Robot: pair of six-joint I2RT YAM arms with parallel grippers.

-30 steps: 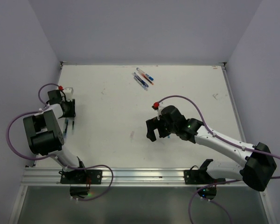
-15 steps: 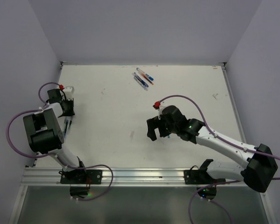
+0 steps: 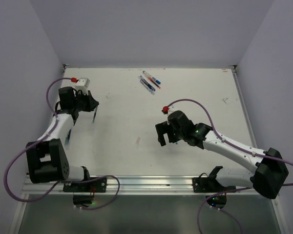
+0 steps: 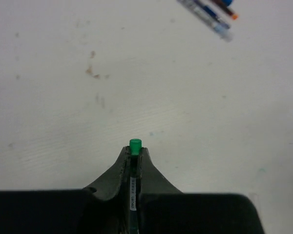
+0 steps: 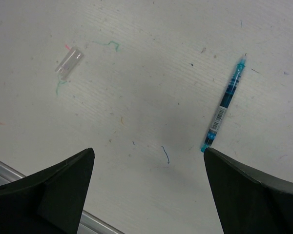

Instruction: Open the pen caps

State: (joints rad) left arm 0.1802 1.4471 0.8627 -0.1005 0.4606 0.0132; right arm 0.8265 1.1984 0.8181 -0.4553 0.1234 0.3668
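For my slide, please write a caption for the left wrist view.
Left claw shut on a green-ended pen over the white table.

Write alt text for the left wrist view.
The left gripper is shut on a thin pen with a green end, over a stained white table. More pens lie at the top right edge.

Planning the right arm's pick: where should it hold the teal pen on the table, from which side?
Likely mid-barrel of the thin teal plastic pen, from straight above; it lies flat and slanted, so turn the fingers to close across its width.
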